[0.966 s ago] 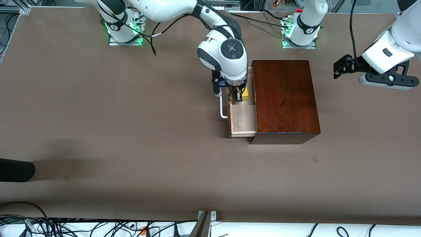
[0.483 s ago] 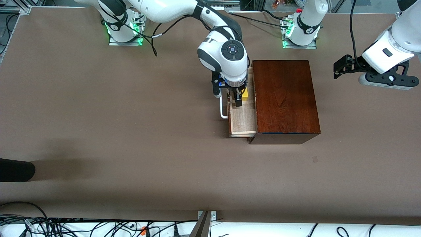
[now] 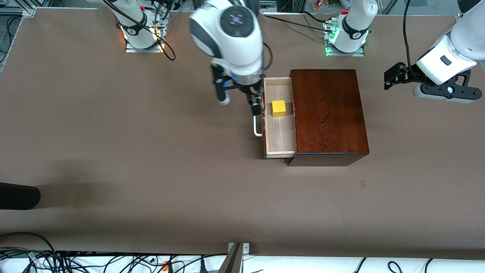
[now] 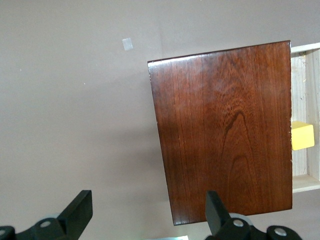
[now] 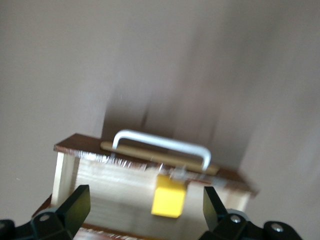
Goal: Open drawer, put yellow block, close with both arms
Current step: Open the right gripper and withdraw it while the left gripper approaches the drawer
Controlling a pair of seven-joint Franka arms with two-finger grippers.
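Counter (image 3: 113,151): one dark wooden box (image 3: 327,113) near the edge where the arm bases stand, toward the left arm's end. Drawer (image 3: 279,134) pulled out, white handle (image 3: 257,127) visible. Yellow block (image 3: 278,108) sits free inside the drawer. Right pincer (image 3: 257,106), fingers apart and empty, hangs over the handle. Left pincer (image 4: 147,220), fingers apart and empty, waits over the counter's left-arm end.

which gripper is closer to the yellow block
Right. The right gripper hangs open over the drawer's handle, beside the yellow block. The left gripper waits open past the box, toward the left arm's end.
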